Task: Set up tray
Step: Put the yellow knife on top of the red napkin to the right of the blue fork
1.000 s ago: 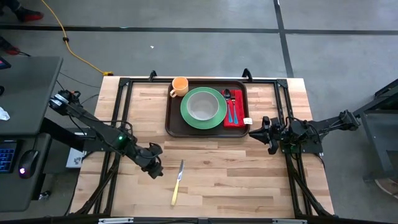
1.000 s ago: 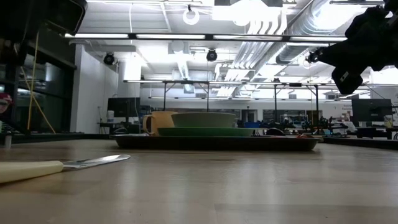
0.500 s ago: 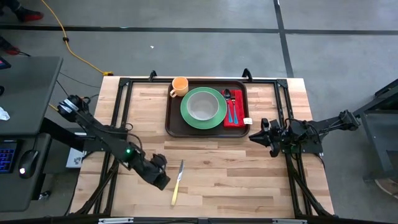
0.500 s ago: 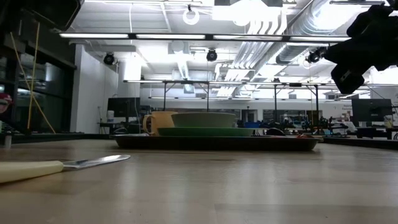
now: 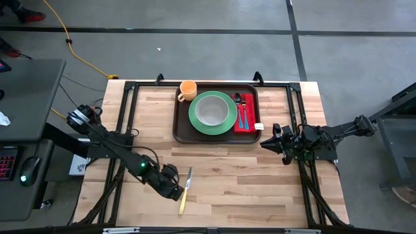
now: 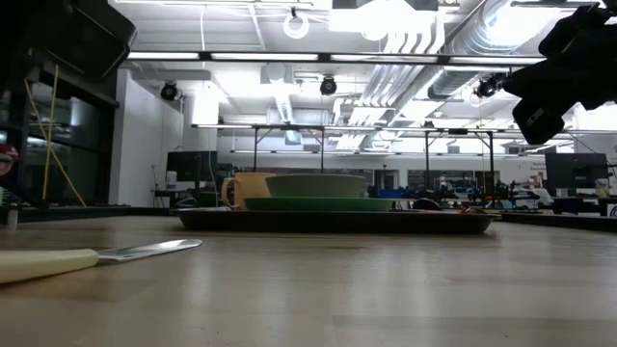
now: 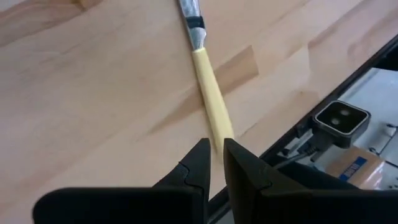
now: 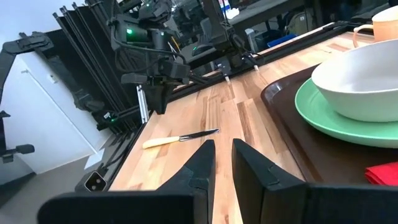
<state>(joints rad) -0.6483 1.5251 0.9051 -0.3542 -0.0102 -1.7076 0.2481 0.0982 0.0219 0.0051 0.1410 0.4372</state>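
Brown tray (image 5: 181, 127) sits at the table's (image 5: 227, 182) far middle, already holding plate (image 5: 212, 113), bowl and cup. Left gripper (image 5: 174, 190) has swung down beside the knife (image 5: 185, 191) (fingers nearly together, holding nothing), probably its next pick. Right gripper (image 5: 268, 140) waits, narrow and empty.

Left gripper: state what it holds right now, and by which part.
Nothing. The left gripper hovers over the yellow handle of the knife, jaws narrowly apart, the knife lying flat on the table.
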